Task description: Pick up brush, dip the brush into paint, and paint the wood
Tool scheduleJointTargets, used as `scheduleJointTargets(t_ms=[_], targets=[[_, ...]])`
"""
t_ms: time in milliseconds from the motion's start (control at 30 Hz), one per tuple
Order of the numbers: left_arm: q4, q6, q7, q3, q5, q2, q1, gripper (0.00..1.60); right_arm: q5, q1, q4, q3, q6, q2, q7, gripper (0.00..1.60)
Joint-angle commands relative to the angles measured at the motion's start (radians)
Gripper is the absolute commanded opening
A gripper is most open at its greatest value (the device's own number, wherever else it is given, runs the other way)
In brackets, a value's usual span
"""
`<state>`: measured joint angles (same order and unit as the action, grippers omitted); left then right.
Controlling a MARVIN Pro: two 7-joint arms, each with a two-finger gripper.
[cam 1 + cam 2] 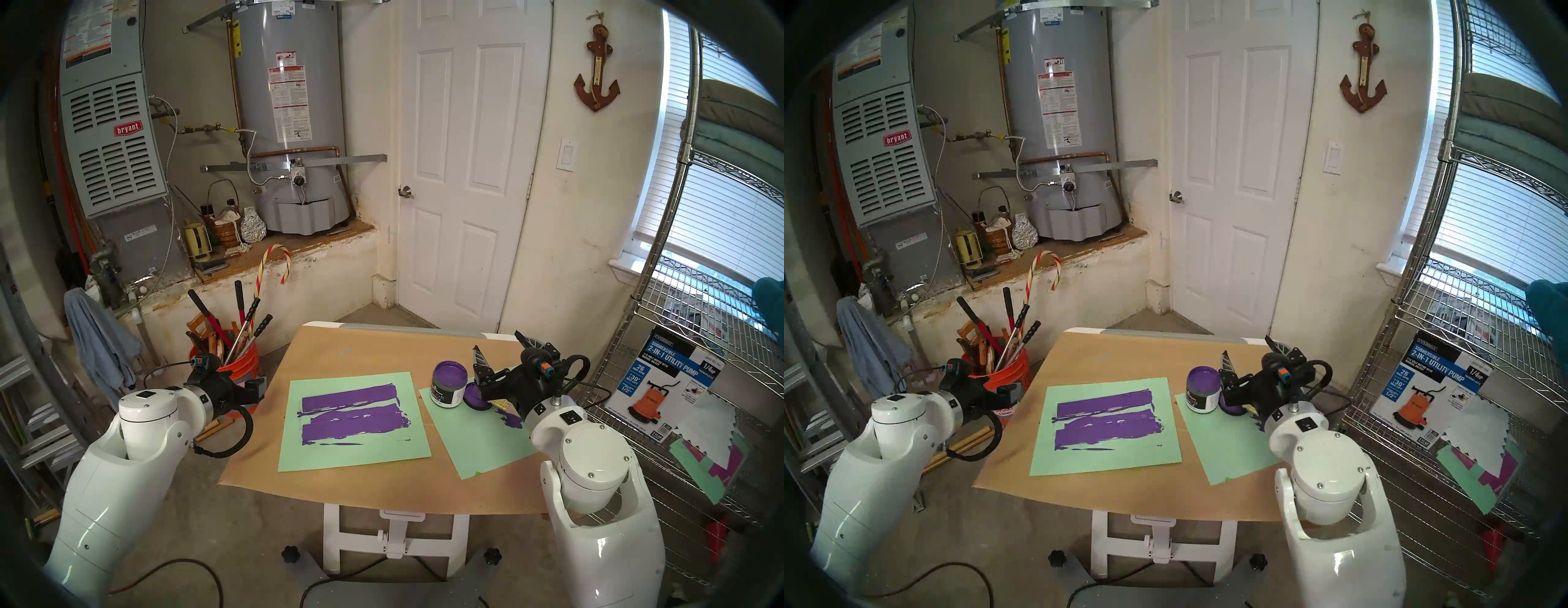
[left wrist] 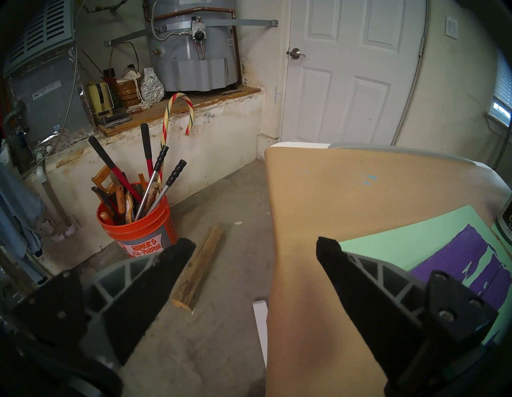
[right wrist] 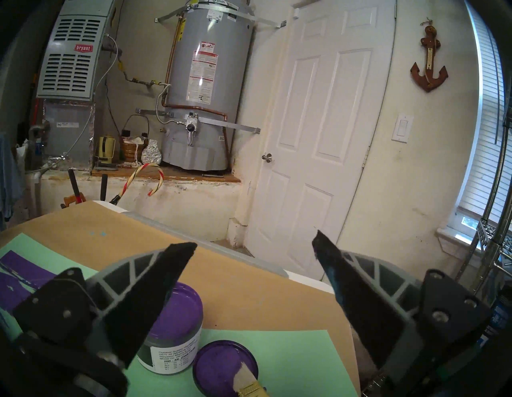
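Observation:
The brush [image 3: 245,381] lies with its pale bristles on a flat purple-smeared lid [image 3: 224,366]; only the bristles and gold ferrule [image 1: 502,403] show. The open jar of purple paint [image 1: 449,384] [image 1: 1203,389] [image 3: 177,327] stands just left of the lid. My right gripper [image 1: 496,342] [image 3: 255,244] hangs open and empty above the lid and brush, to the jar's right. My left gripper [image 2: 255,246] [image 1: 254,388] is open and empty off the table's left edge. Purple bands [image 1: 350,397] lie on a green sheet [image 1: 331,463]; I cannot tell the wood from flat paint there.
Brown paper covers the table [image 1: 365,348]. A second green sheet [image 1: 479,441] lies under the jar and lid. An orange bucket of long-handled tools [image 2: 135,230] stands on the floor at the left, with a rough wood block [image 2: 198,273] beside it. A wire shelf [image 1: 679,382] is close on the right.

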<state>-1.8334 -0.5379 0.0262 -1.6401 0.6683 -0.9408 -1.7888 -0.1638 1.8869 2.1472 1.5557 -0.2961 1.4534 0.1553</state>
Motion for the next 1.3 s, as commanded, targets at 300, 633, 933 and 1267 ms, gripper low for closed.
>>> scheduleJointTargets(t_ms=[300,633,933,1267], targets=[[-0.015,0.002,0.002,-0.01,0.002,0.001,0.004,1.6,0.008,-0.012,0.02,-0.005,0.014,0.005,-0.001,1.6],[-0.015,0.002,0.002,-0.01,0.002,0.001,0.004,1.6,0.011,-0.012,0.02,-0.006,0.014,0.003,-0.003,1.6],[-0.015,0.002,0.002,-0.01,0.002,0.001,0.004,1.6,0.012,-0.012,0.02,-0.007,0.014,0.001,-0.004,1.6],[-0.015,0.002,0.002,-0.01,0.002,0.001,0.004,1.6,0.013,-0.012,0.02,-0.007,0.014,0.0,-0.006,1.6]])
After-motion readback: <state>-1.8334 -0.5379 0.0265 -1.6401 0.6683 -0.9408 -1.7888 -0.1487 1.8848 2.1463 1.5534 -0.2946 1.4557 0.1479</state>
